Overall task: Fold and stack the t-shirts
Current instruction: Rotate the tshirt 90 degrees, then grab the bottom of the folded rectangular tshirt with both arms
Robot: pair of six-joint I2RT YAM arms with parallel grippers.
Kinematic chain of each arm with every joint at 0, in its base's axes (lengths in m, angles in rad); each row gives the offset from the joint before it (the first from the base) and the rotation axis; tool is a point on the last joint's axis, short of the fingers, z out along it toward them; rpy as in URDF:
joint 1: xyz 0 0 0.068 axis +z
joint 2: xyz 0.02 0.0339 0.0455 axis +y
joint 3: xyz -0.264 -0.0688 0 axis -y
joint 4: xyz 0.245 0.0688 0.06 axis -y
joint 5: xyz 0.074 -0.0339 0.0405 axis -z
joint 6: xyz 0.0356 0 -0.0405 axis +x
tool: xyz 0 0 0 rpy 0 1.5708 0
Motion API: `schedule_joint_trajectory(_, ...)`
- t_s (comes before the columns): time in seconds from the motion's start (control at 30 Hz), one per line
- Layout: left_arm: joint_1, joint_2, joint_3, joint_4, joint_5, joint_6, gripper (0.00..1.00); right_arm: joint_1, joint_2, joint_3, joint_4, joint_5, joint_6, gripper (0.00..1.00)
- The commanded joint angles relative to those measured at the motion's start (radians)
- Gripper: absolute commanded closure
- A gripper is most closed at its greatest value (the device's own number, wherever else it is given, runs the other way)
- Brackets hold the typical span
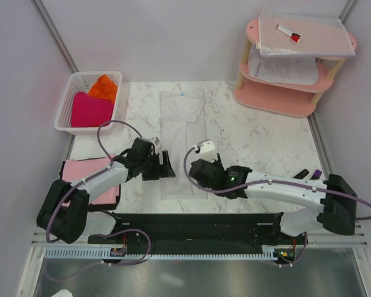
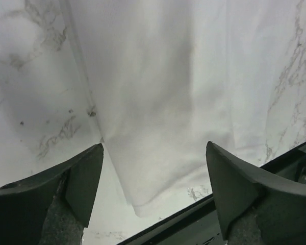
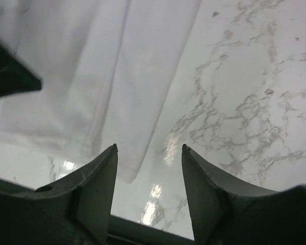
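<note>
While poised with left claw (image 2: 154, 149) and right claw (image 3: 149, 149) both released over white t-shirt (image 1: 182, 124) hem, 6 o'clock of bench (image 1: 260, 142) centre: could pinch top layer only, skewing fold.

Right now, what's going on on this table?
Two robot arms are working on a white cloth t-shirt that lies flat on the marble table, its sides apparently folded in to make a long strip. The left pincer and the right pincer sit at its near hem, one by each corner, both open and holding nothing. A folded pale pink t-shirt lies at the left. A magenta t-shirt and an orange t-shirt lie in the white plastic lattice basket.
</note>
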Motion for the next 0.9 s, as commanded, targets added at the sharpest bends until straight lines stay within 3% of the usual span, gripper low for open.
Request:
schedule_joint_trajectory(0.0,-0.004,-0.160,-0.055,-0.042,-0.030,-0.031,0.07,-0.215,-0.166,-0.172,0.172,-0.175,0.030,0.41)
schedule_joint_trajectory(0.17,-0.006,-0.276,-0.129,-0.046,0.013,-0.094,0.06,-0.380,-0.205,-0.278,0.272,-0.405,0.057,0.42)
schedule_joint_trajectory(0.27,-0.007,-0.299,-0.170,-0.045,0.049,-0.126,0.15,-0.417,-0.172,-0.338,0.345,-0.561,0.093,0.43)
schedule_joint_trajectory(0.4,-0.009,-0.333,-0.216,-0.046,0.067,-0.151,0.36,-0.421,-0.124,-0.424,0.487,-0.719,0.192,0.45)
schedule_joint_trajectory(0.5,-0.010,-0.344,-0.241,-0.046,0.082,-0.165,0.44,-0.421,-0.098,-0.446,0.565,-0.795,0.229,0.46)
schedule_joint_trajectory(0.87,-0.055,-0.264,-0.255,-0.034,0.078,-0.179,0.47,-0.419,0.035,-0.424,0.580,-0.908,0.257,0.50)
